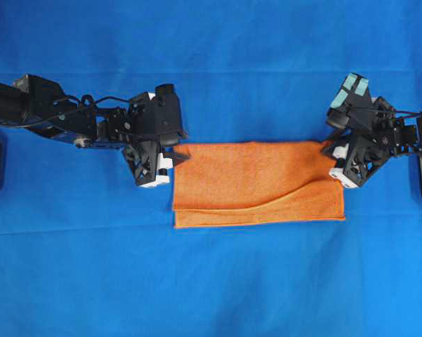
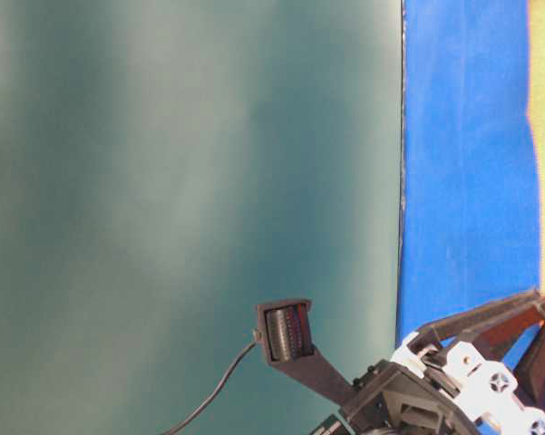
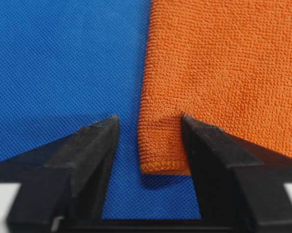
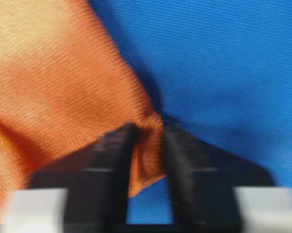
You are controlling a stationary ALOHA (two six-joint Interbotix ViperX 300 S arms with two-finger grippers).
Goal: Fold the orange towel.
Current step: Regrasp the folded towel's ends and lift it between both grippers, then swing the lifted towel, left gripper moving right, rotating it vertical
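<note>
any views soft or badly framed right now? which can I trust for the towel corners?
Left wrist: sharp, weave of the orange towel and the left gripper crisp. Right wrist: soft, right gripper blurred at the pinched corner. Overhead: evenly lit, clear, best overall. Table-level: turned sideways, mostly blank green wall, towel only a washed-out strip.

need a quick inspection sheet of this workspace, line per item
surface: blue woven cloth over the whole table
job's things: bright orange microfibre towel, folded once, lower layer showing along the near edge
clutter: nothing seen
grippers: left gripper open, jaws straddling a towel corner; right gripper shut on a pinched towel corner
cables: thin black cable running to a small black part on the arm
surroundings: dull green wall in the table-level view
</note>
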